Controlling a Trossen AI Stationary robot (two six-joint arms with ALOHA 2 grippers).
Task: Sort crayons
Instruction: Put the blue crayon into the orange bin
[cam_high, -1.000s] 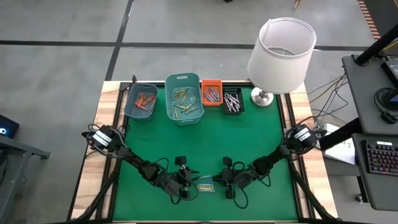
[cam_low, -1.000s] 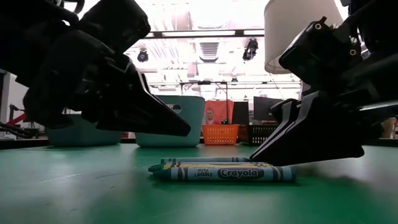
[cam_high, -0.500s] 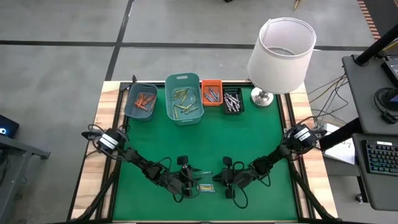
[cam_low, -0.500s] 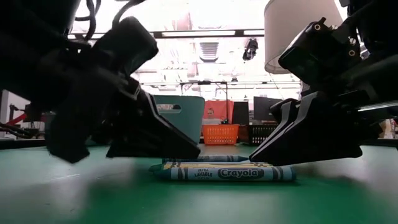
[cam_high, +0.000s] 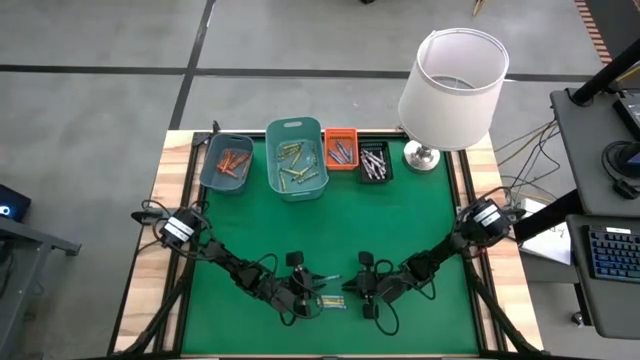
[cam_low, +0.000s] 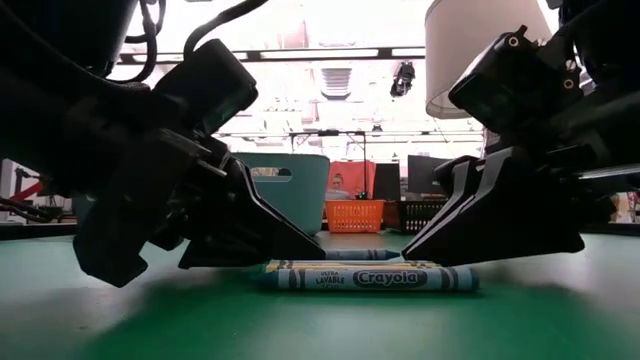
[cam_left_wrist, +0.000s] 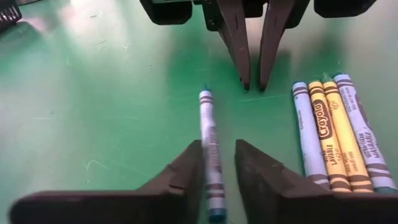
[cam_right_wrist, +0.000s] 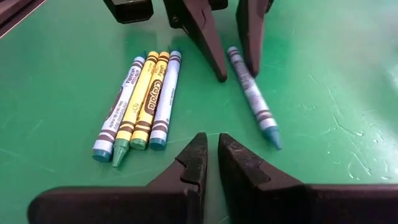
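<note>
A lone teal crayon (cam_left_wrist: 209, 134) lies flat on the green mat; it also shows in the right wrist view (cam_right_wrist: 252, 96). My left gripper (cam_left_wrist: 219, 144) is open and low at the mat, one finger on each side of that crayon's end. Several more crayons (cam_right_wrist: 142, 99), blue-grey, yellow and white-blue, lie side by side on the mat beside it; they also show in the high view (cam_high: 332, 300). My right gripper (cam_right_wrist: 212, 137) faces the left one from the other side of the crayons, low over the mat, with a narrow gap between its fingers and nothing in it. My left gripper straddles the teal crayon's end (cam_right_wrist: 234, 55), its fingers slanting down from the table's left and lying along the crayon. The crayon lies flat on the mat close to one finger (cam_right_wrist: 249, 43). I cannot tell whether that finger touches it.
At the far edge stand a small teal bin (cam_high: 226, 163) with orange-red crayons, a larger teal bin (cam_high: 296, 157) with yellow-green ones, an orange bin (cam_high: 339, 148) and a black bin (cam_high: 374, 160). A white-shaded lamp (cam_high: 452, 80) stands at the far right. Bare mat (cam_high: 330, 225) lies between.
My left gripper has come down to the mat and moved toward the table's right, up to the crayons, so that its fingers now stand around the lone teal crayon.
</note>
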